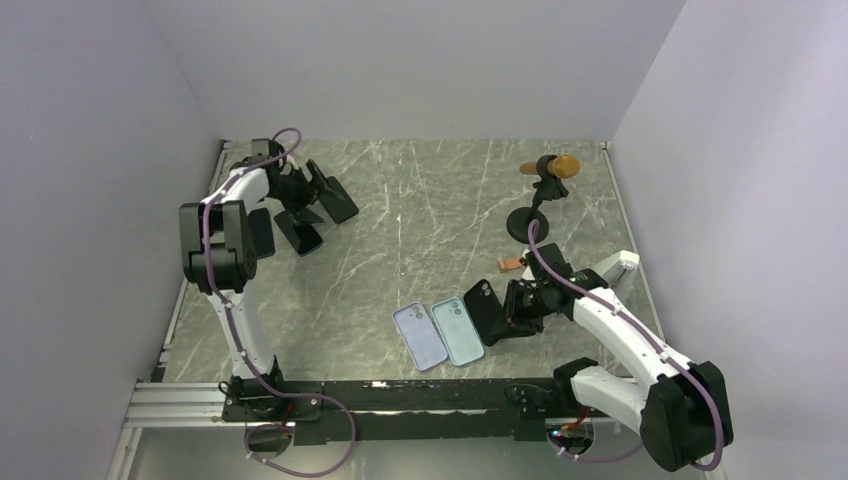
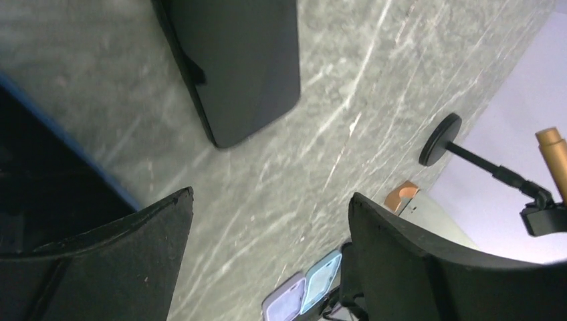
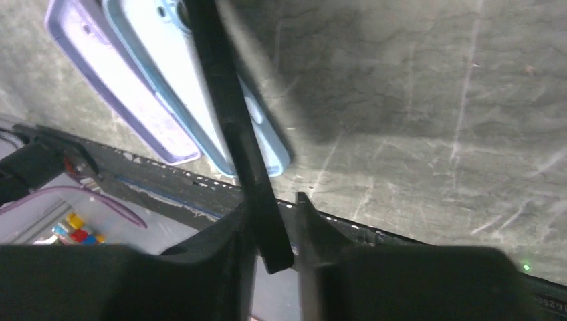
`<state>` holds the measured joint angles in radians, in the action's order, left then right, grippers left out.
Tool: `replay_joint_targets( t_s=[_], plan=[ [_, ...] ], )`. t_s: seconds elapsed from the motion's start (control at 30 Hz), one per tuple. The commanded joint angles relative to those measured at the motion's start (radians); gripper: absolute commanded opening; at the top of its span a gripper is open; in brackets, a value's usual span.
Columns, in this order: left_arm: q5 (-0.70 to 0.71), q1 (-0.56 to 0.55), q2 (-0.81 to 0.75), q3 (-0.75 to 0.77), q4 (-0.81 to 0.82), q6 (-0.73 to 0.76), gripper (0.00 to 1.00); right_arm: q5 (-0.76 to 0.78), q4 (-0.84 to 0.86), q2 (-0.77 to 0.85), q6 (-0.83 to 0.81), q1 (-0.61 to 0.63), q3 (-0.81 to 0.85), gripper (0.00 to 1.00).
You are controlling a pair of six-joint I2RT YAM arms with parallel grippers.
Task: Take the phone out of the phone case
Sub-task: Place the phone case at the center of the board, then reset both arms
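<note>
Right hand [image 3: 271, 224] is pinched on one edge of a thin black phone or case [image 3: 231, 127], which it holds edge-on above the bench [image 3: 414, 114]. Whether it is a bare phone, a cased one or a case alone I cannot tell. Just past it, a blue case [image 3: 154, 47] and a purple case [image 3: 114, 87] lie side by side. Left hand [image 2: 271, 196], well apart from the right, gapes wide and holds nothing. A black slab [image 2: 241, 60] lies flat ahead of it.

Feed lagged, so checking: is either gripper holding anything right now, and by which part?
Right gripper pinches the thin black phone or case across its faces at one end. Left gripper is open, holding nothing.
</note>
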<state>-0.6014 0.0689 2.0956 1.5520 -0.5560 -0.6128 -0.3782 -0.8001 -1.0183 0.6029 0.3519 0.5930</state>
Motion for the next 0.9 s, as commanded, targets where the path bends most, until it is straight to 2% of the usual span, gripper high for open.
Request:
replay_joint_targets(
  t_s=[0.0, 0.07, 0.13, 0.23, 0.33, 0.43, 0.57, 0.73, 0.8, 0.87],
  plan=[
    [0.068, 0.000, -0.211, 0.008, -0.127, 0.105, 0.89, 0.121, -0.071, -0.014, 0.005, -0.001, 0.004, 0.41],
    [0.092, -0.004, -0.327, -0.048, -0.128, 0.101, 0.93, 0.186, -0.121, -0.013, 0.009, -0.001, 0.022, 0.63],
    [0.113, -0.014, -0.442, -0.115, -0.118, 0.095, 0.94, 0.234, -0.173, -0.004, 0.008, -0.001, 0.049, 0.77],
    [0.146, -0.056, -0.614, -0.204, -0.125, 0.098, 0.94, 0.246, -0.219, 0.035, 0.016, 0.001, 0.100, 0.86],
    [0.219, -0.149, -0.778, -0.280, -0.161, 0.109, 0.95, 0.241, -0.228, 0.108, 0.016, 0.000, 0.184, 0.99],
    [0.307, -0.261, -0.969, -0.388, -0.144, 0.075, 0.96, 0.239, -0.203, 0.168, -0.021, 0.000, 0.295, 1.00],
    [0.401, -0.375, -1.265, -0.495, -0.136, 0.048, 0.96, 0.327, -0.186, 0.232, -0.031, 0.001, 0.450, 1.00],
    [0.516, -0.403, -1.616, -0.611, -0.101, 0.053, 0.98, 0.498, -0.179, 0.328, -0.016, 0.001, 0.539, 1.00],
    [0.563, -0.403, -1.715, -0.629, -0.101, 0.083, 0.99, 0.516, -0.182, 0.355, -0.015, 0.001, 0.552, 1.00],
    [0.594, -0.403, -1.746, -0.599, -0.160, 0.113, 0.99, 0.520, -0.193, 0.376, 0.007, 0.001, 0.575, 1.00]
  ],
)
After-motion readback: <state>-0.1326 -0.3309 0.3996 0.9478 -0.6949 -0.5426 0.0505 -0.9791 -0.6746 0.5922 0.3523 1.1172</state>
